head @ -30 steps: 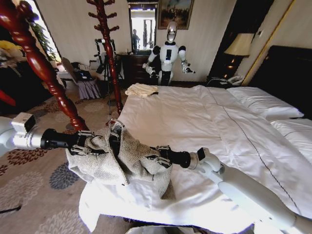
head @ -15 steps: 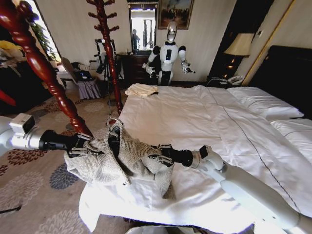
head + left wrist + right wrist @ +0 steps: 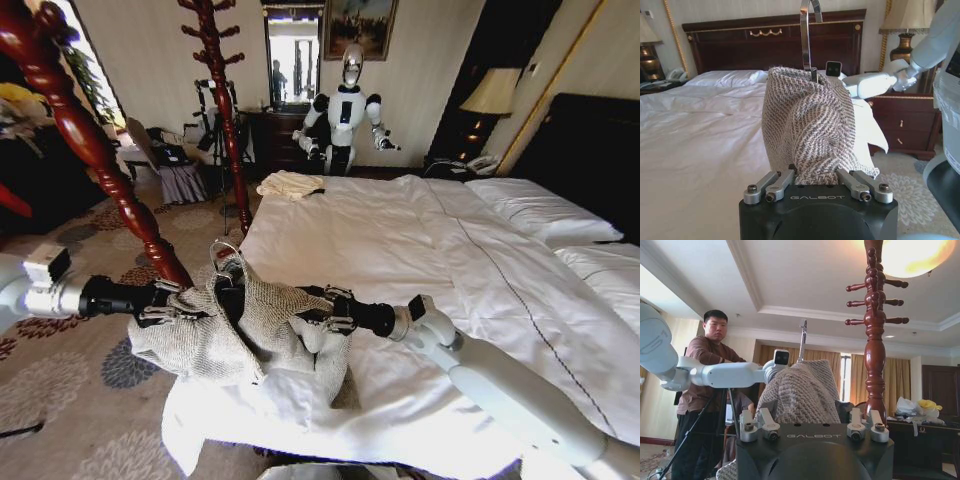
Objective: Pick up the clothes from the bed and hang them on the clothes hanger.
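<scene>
The clothes (image 3: 245, 325), a grey-beige knit cardigan, hang bunched over the black clothes hanger (image 3: 233, 296) off the bed's (image 3: 420, 260) near left corner. The hanger's silver hook (image 3: 224, 252) sticks up above the knit. My left gripper (image 3: 185, 301) is shut on the cardigan's left end, and my right gripper (image 3: 310, 313) is opening at its right end. In the left wrist view the knit (image 3: 810, 125) rises from the gripper (image 3: 815, 177) with the hook (image 3: 807, 35) on top. The right wrist view shows the knit (image 3: 800, 390) between the fingers (image 3: 762, 422).
A reddish-brown coat stand (image 3: 120, 190) leans close on my left, and another (image 3: 222, 100) stands farther back. A cream folded cloth (image 3: 290, 184) lies on the bed's far corner. Another robot (image 3: 345, 110) stands by the back wall. Patterned carpet (image 3: 60, 400) lies to the left.
My left gripper has closed on the cardigan, and my right gripper has begun to open. The silver hook now stands out more above the knit.
</scene>
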Available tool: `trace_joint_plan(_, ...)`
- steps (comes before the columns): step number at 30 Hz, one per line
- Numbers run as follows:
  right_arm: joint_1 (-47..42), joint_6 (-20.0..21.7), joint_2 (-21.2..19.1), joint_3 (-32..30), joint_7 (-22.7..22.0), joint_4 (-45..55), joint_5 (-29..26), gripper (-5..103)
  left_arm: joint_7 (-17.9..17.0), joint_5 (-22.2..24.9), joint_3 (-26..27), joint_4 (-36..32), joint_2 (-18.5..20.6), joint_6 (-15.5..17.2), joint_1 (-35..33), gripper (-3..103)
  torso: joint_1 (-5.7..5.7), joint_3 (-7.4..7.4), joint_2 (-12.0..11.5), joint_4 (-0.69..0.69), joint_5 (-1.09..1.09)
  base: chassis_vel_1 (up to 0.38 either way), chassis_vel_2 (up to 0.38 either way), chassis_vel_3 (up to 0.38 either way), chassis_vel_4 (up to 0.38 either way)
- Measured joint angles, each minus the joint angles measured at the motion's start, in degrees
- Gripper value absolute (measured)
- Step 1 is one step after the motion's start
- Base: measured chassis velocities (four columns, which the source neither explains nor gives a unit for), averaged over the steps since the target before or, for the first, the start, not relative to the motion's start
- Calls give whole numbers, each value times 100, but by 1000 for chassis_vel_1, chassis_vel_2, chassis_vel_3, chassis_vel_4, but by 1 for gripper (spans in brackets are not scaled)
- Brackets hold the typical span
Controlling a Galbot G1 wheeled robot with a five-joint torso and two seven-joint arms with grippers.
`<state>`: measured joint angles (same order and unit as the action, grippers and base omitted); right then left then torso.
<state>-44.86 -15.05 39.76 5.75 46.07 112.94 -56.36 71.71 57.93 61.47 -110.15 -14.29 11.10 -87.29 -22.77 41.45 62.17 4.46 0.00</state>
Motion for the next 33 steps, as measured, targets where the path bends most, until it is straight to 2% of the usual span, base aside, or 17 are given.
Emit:
trace_joint_plan(1,-15,-14,9,2,-3,-22,1,70,-115,69,-76,13,-81,-13,27,20,0,0,0,0,0,0,0,0,0)
trace_joint_plan(3,-25,-23,14,2,-5,-28,-1,70,-174,97,-116,27,-137,-30,40,20,0,0,0,0,0,0,0,0,0)
trace_joint_plan(4,-35,-35,16,2,-9,-33,-9,80,-204,100,-137,46,-179,-46,49,20,0,0,0,0,0,0,0,0,0)
trace_joint_plan(6,-61,-54,16,-16,-38,-34,-49,80,-251,99,-147,97,-245,-75,69,20,0,0,0,0,0,0,0,0,0)
trace_joint_plan(7,-83,-55,10,-41,-106,-30,-81,90,-277,111,-147,126,-270,-85,84,20,0,0,0,0,0,0,0,0,0)
trace_joint_plan(9,-109,-53,3,-62,-178,-15,-124,90,-298,134,-147,151,-288,-89,101,20,0,0,0,-1,0,0,0,0,0)
trace_joint_plan(10,-166,-36,-9,-92,-328,20,-216,99,-339,191,-147,191,-323,-96,133,20,0,0,0,0,0,0,0,0,0)
trace_joint_plan(13,-455,15,-28,-228,-904,153,-540,100,-629,437,-144,364,-459,-124,262,20,0,0,0,0,0,0,0,0,0)
trace_joint_plan(16,-620,43,-40,-355,-1107,213,-699,100,-808,568,-129,459,-486,-157,302,20,0,0,0,0,-1,0,0,0,0)
trace_joint_plan(18,-824,57,-87,-559,-1309,296,-856,100,-1161,784,-61,651,-429,-254,307,20,0,0,0,0,-1,0,0,0,0)
trace_joint_plan(19,-824,57,-87,-559,-1309,296,-856,100,-1161,784,-61,651,-429,-254,307,20,0,0,0,0,-1,0,0,0,0)
trace_joint_plan(22,-961,60,-132,-736,-1359,339,-857,100,-1484,997,3,799,-310,-344,347,20,0,0,0,0,-1,0,0,0,0)
trace_joint_plan(24,-1107,61,-169,-893,-1360,395,-797,100,-1951,1307,9,914,-169,-409,530,20,0,0,0,0,-1,0,0,0,0)
trace_joint_plan(26,-1136,61,-174,-923,-1360,410,-787,100,-2050,1368,9,940,-134,-417,579,20,0,0,0,1,0,0,0,0,0)
trace_joint_plan(28,-1301,61,-211,-1089,-1359,482,-695,100,-2416,1576,31,1063,41,-428,725,20,0,0,0,1,0,0,0,0,0)
trace_joint_plan(32,-1483,61,-258,-1257,-1342,541,-598,100,-2681,1745,119,1180,228,-348,772,20,0,0,0,0,0,0,0,0,0)
trace_joint_plan(33,-1606,54,-287,-1365,-1318,581,-534,100,-2901,1877,156,1264,356,-270,806,20,0,0,0,0,0,0,0,0,0)
